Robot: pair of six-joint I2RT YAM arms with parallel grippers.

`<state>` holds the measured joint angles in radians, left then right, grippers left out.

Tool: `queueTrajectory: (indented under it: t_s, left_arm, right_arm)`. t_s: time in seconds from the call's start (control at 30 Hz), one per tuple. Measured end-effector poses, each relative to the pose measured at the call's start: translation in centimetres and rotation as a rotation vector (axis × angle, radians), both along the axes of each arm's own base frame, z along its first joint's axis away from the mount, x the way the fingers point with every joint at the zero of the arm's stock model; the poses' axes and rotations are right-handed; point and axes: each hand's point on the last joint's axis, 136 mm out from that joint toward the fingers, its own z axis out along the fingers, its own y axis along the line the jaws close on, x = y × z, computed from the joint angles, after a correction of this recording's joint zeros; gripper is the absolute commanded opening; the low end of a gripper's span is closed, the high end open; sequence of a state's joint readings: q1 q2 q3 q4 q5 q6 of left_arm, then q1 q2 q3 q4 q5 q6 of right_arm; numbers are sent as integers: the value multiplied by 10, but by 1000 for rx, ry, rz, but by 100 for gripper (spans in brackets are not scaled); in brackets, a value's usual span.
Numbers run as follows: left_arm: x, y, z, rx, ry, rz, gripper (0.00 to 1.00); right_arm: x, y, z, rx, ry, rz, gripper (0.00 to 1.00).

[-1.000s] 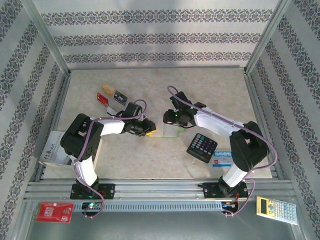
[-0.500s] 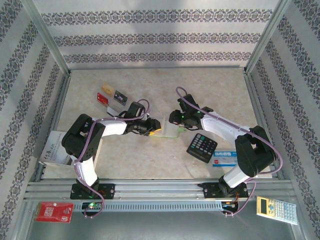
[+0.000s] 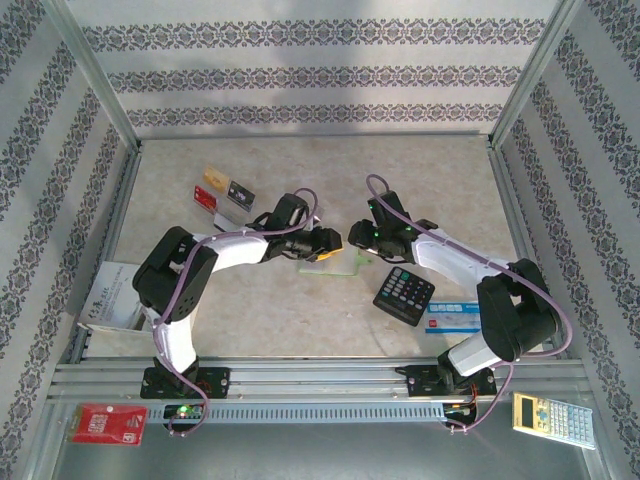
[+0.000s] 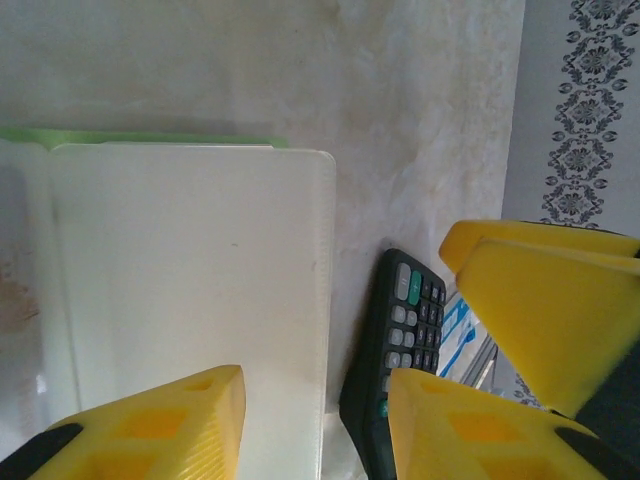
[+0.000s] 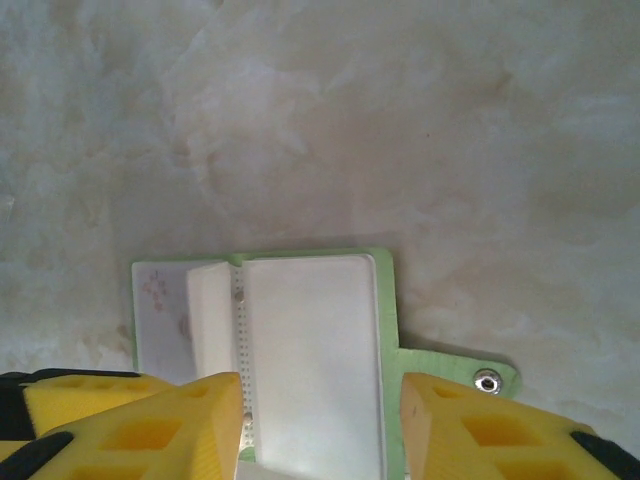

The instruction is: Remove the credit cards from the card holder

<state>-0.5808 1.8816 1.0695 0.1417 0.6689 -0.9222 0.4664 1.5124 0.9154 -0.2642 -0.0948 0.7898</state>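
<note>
The lime-green card holder (image 3: 350, 264) lies open mid-table, cream inner faces up (image 4: 190, 280) (image 5: 310, 360), its snap tab (image 5: 487, 380) to one side. My left gripper (image 3: 326, 243) (image 4: 312, 432) is open low over the holder's right edge, with nothing between its fingers. Facing it from the other side, my right gripper (image 3: 362, 237) (image 5: 320, 432) is open and straddles a cream leaf without touching it. One of its yellow fingers (image 4: 545, 300) shows in the left wrist view. Tan (image 3: 213, 178), red (image 3: 204, 196) and black (image 3: 240, 190) credit cards lie loose at the far left.
A black calculator (image 3: 404, 295) (image 4: 400, 330) sits just right of the holder, with a blue-and-white box (image 3: 452, 318) beside it. Papers (image 3: 108, 300) lie at the left edge. A red packet (image 3: 108, 424) and a second calculator (image 3: 552, 418) rest on the near ledge.
My left gripper has risen and moved right across the holder and its jaws have widened. The right gripper has drawn back to the right.
</note>
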Motion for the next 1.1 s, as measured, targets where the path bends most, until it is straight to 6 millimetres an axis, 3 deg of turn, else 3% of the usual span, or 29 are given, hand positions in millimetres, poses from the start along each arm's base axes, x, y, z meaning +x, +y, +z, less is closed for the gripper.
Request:
queueTrajectory:
  t_s: [0.17, 0.3, 0.57, 0.73, 1.1]
  left_arm:
    - [-4, 2, -22, 39, 52, -1, 45]
    - [-6, 4, -25, 53, 64, 1, 49]
    - [1, -1, 3, 10, 12, -1, 54]
    - [11, -10, 21, -40, -20, 1, 55]
    - [18, -9, 23, -49, -25, 31, 56]
  right_arm:
    - [-1, -3, -1, 9, -6, -13, 46]
    - [-1, -2, -2, 18, -6, -17, 46]
    - [1, -3, -1, 26, -12, -19, 46]
    - [-1, -15, 0, 29, -17, -50, 46]
    - [1, -19, 15, 49, -58, -60, 46]
